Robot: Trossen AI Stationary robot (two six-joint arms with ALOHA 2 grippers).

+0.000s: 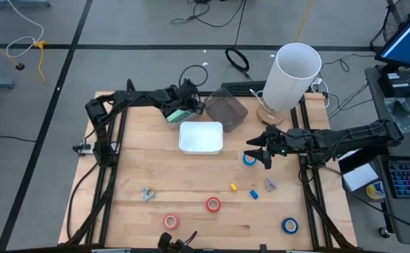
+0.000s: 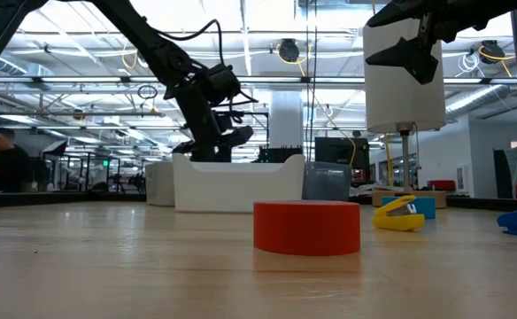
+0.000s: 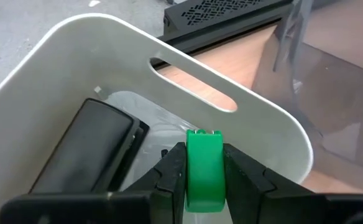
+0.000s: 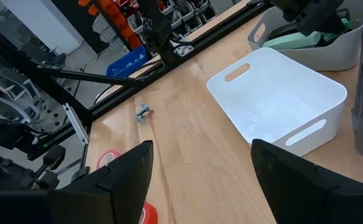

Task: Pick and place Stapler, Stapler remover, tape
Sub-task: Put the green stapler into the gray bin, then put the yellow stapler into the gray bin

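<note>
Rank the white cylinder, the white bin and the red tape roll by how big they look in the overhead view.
1. White cylinder, though it stands tall toward the camera, which may inflate it.
2. White bin, close behind.
3. Red tape roll, clearly smallest.

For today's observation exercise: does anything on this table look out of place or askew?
The big white cylinder at the far right corner stands upright on its round wooden base. Otherwise tape rolls and small items just lie scattered, nothing spilled.

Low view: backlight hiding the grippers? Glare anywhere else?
Low view: ceiling lights silhouette the left gripper and open right gripper; red tape lit fine. Left wrist view: sheen on the bin floor by the gripped green stapler. High view: even.
</note>
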